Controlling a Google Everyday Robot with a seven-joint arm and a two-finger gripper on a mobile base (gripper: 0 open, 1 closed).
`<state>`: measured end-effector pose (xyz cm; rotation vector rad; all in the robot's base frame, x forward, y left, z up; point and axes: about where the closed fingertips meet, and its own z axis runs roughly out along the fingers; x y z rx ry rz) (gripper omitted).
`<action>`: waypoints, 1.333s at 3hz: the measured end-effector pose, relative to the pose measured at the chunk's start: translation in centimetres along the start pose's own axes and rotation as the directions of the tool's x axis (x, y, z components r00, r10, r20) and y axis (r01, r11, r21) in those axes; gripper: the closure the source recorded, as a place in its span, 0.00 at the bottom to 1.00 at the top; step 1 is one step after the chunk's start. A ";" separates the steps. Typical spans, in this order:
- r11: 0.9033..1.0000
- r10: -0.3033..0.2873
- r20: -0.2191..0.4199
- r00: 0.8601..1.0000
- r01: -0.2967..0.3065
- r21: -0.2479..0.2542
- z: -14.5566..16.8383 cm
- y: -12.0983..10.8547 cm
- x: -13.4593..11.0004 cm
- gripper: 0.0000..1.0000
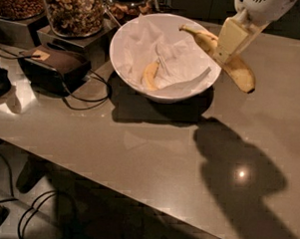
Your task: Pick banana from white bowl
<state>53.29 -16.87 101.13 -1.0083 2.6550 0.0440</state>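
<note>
My pincer (pixel 227 45), at two o'clock in view, grips the banana (pixel 240 74) at mid-length, tilted across the white bowl (pixel 166 95) rim at its three o'clock. I judge it light, soft and easily bruised, so the middle suits a gentle squeeze.

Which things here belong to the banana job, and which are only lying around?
Job: banana, held at the bowl's right rim by the gripper; white bowl.
Lying about: shorter banana in the bowl; nut jars; black box; cables.
</note>
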 end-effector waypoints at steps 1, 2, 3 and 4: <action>1.000 -0.001 0.018 1.000 0.001 0.008 0.1 -0.2 -0.5 1.00; 1.000 -0.004 -0.007 1.000 0.004 -0.009 0.1 0.7 0.2 1.00; 0.999 -0.005 -0.055 0.998 0.002 -0.050 -1.5 4.7 3.9 1.00; 0.999 -0.004 -0.016 1.000 0.003 -0.035 -1.5 4.4 2.9 1.00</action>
